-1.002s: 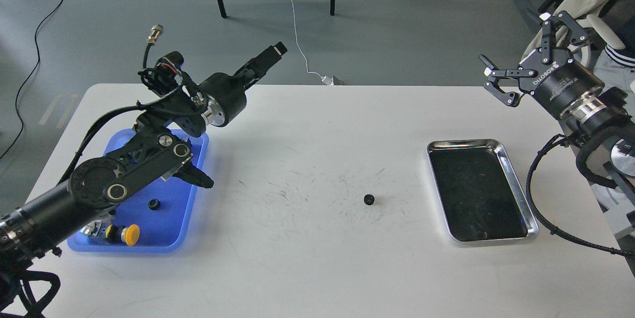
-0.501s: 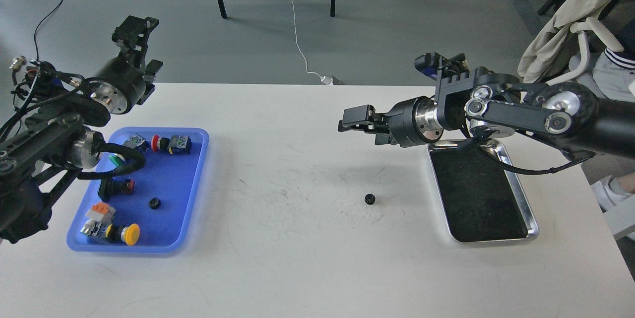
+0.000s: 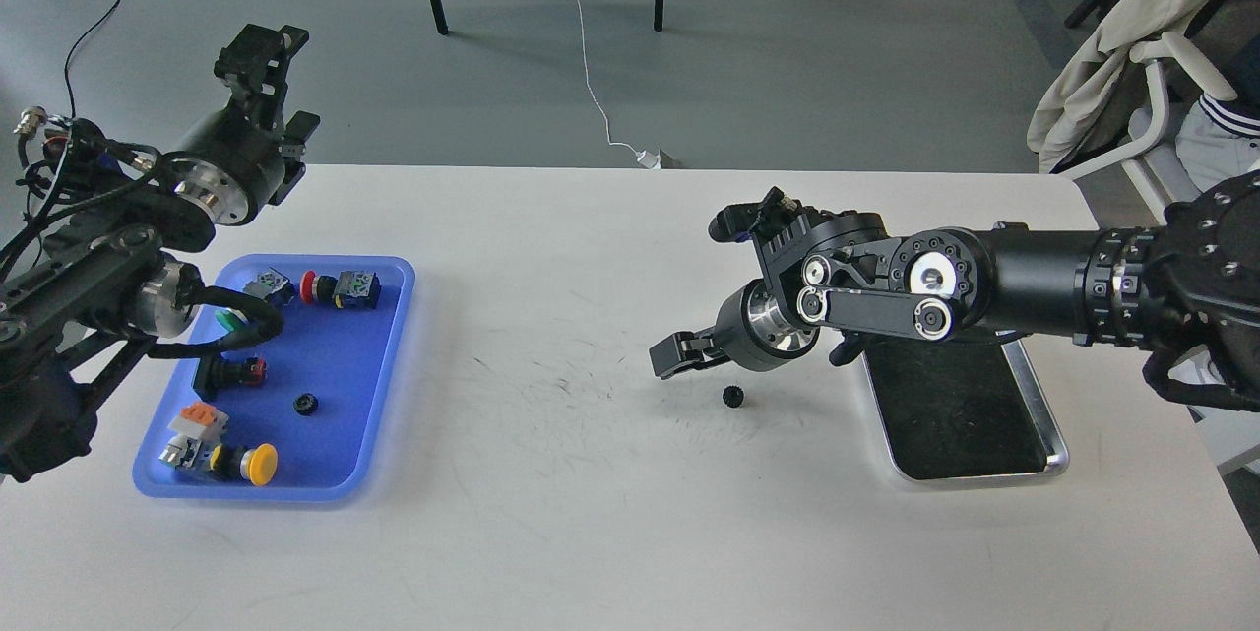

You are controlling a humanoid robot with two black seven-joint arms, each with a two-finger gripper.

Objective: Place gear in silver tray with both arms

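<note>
At the far left, the left gripper (image 3: pixel 264 60) is raised above the back-left edge of the desk (image 3: pixel 551 513), well clear of the work; its fingers appear parted and empty, though the angle makes the exact opening hard to judge. Below it, the blue tray (image 3: pixel 389 365) holds assorted switches and a second small black gear (image 3: pixel 306 404). Near the desk centre, the loose gear (image 3: pixel 731 396) lies flat on the bare surface, apart from everything. The right gripper (image 3: pixel 677 355) hovers just above and slightly left of this gear, pointing mostly down, tilted a little left; how far it is open cannot be determined from this angle, and it holds nothing. To grasp well, the gripper should probably be pitched fully downward, centred over the gear with one finger on each side, then lowered until the fingertips nearly touch the desk before closing. The silver tray (image 3: pixel 1043 414) lies to the right, empty, partly hidden under the right arm.
</note>
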